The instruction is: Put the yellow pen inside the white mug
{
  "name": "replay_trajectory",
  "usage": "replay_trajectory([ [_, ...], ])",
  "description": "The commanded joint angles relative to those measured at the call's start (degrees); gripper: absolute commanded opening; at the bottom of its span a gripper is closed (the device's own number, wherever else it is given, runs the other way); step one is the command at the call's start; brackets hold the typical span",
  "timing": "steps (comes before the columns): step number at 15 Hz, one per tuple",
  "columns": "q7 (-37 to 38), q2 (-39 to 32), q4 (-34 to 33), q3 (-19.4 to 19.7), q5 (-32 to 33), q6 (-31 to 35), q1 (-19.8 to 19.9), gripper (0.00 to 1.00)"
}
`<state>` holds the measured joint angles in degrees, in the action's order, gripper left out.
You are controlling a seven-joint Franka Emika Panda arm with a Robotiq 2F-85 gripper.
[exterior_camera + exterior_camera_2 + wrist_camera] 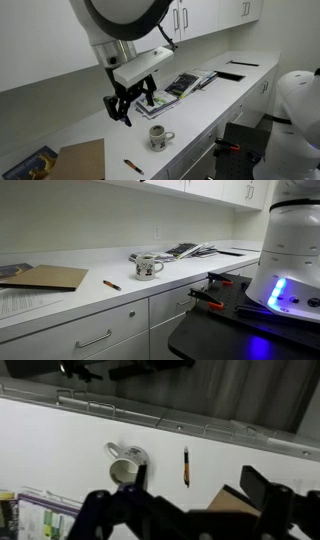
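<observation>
The yellow pen (pixel 133 166) lies flat on the white counter near its front edge, and shows in both exterior views (pixel 111 284). The white mug (pixel 160 137) stands upright a short way from it (pixel 147 267). My gripper (pixel 135 108) hangs open and empty well above the counter, over the area behind the mug. In the wrist view the mug (pixel 125 465) and the pen (pixel 186 465) lie side by side and apart, below the open fingers (pixel 197 478). The gripper is out of view in one exterior view.
A brown cardboard sheet (pixel 80 160) lies beside the pen. Magazines (pixel 185 83) lie spread behind the mug. A blue book (pixel 30 165) sits at the counter's end. White wall cabinets (pixel 215 15) hang overhead. A white machine (pixel 290 250) stands in front of the counter.
</observation>
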<state>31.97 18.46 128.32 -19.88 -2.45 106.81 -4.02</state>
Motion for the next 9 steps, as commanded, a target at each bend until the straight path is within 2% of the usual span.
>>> replay_trajectory([
  [1, 0.4, -0.2, -0.2, 1.3, 0.4, -0.1, -1.4, 1.0],
  [6, 1.3, -2.0, 0.0, 0.7, 3.3, 2.2, -1.3, 1.0],
  [9, 4.7, -7.4, -0.3, 0.5, 7.2, 6.5, -0.7, 1.0],
])
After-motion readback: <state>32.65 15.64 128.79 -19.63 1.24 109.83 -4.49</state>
